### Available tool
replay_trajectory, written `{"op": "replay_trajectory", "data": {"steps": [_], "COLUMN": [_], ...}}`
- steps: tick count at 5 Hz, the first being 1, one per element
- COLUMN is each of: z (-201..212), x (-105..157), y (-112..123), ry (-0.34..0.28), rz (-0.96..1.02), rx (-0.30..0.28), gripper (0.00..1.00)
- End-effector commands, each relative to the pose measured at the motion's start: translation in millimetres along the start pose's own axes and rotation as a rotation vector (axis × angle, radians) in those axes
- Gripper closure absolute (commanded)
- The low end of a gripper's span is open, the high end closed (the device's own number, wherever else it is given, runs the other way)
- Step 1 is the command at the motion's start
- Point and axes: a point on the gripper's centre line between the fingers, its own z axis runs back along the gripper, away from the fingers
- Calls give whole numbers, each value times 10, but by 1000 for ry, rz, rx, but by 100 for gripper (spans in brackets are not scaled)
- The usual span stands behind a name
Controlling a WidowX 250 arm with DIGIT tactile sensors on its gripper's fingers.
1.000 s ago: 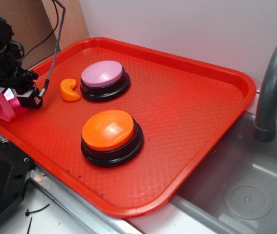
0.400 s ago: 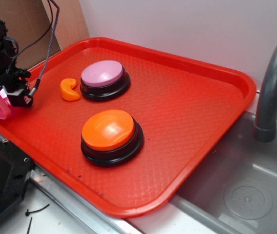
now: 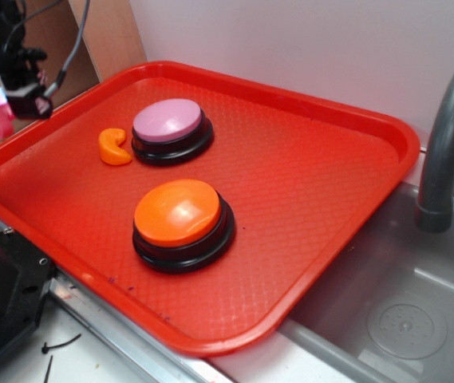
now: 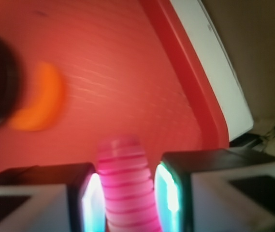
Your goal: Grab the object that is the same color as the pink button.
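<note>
1. A red plastic tray (image 3: pixel 330 183) with a raised rim and a fine dimpled floor fills most of the exterior view; beside its right edge sits a grey metal sink (image 3: pixel 402 303) with a curved grey faucet (image 3: pixel 446 152)
2. An orange button (image 3: pixel 180 214), a smooth glossy dome on a round black base, stands near the front of the tray
3. The pink button (image 3: pixel 167 121), a pale lilac dome on a matching black base, stands behind it, farther back on the tray
4. The claw (image 3: pixel 7 100) hangs in the air over the tray's far left corner, black with cables running up; its two fingers (image 4: pixel 94 203) are clamped on the pink bolt (image 4: pixel 127 186)
5. The bolt's ridged, threaded shank juts out between the fingers in the blurred wrist view; its flat pink head shows at the left edge of the exterior view, clear of the tray
6. A small orange curved piece (image 3: pixel 114 148), smooth and bean-like, lies just beside the pink button's left side
</note>
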Motion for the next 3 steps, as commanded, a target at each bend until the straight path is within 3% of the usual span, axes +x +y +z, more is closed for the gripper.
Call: {"op": "replay_trajectory", "data": {"steps": [1, 2, 3], "z": [943, 1092, 939], "x": [-48, -60, -26], "y": [-624, -833, -842], "ry": [-82, -102, -89], "rz": [-212, -241, -237], "rx": [-146, -143, -113], "gripper": [100, 100, 100]}}
